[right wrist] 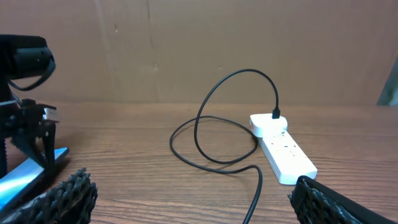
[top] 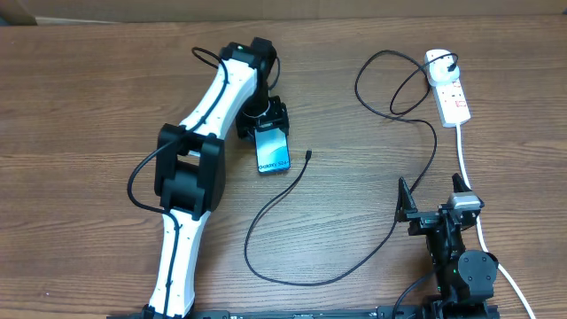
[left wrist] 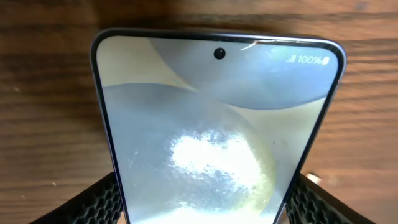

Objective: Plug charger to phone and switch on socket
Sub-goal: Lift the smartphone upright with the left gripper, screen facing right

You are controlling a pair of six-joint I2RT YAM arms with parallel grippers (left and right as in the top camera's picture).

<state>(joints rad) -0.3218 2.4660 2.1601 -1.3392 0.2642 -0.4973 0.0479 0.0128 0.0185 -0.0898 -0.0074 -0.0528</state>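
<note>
While your left gripper [top: 264, 122] reaches out over the middle of the table [top: 89, 89], its fingers [left wrist: 102, 200] press against the two long edges of the phone [top: 273, 151] — clamped on it, as far as the wrist camera shows. You cannot tell from these views whether the phone is lifted off the wood. Its screen is lit, with a full-battery readout in one top corner.

Look just to the right of the phone and you find the connector tip [top: 307, 157] of the charger [right wrist: 249, 70] lying on the table, near the phone but apart from it. From there the black cable sweeps toward you in a wide loop, then runs back up the right side to the socket [top: 452, 93], where it is plugged in at the round end.

Your right gripper [top: 431, 202] sits at the near right edge — fingers spread wide, nothing between them. It is well apart from both the socket and the phone.
</note>
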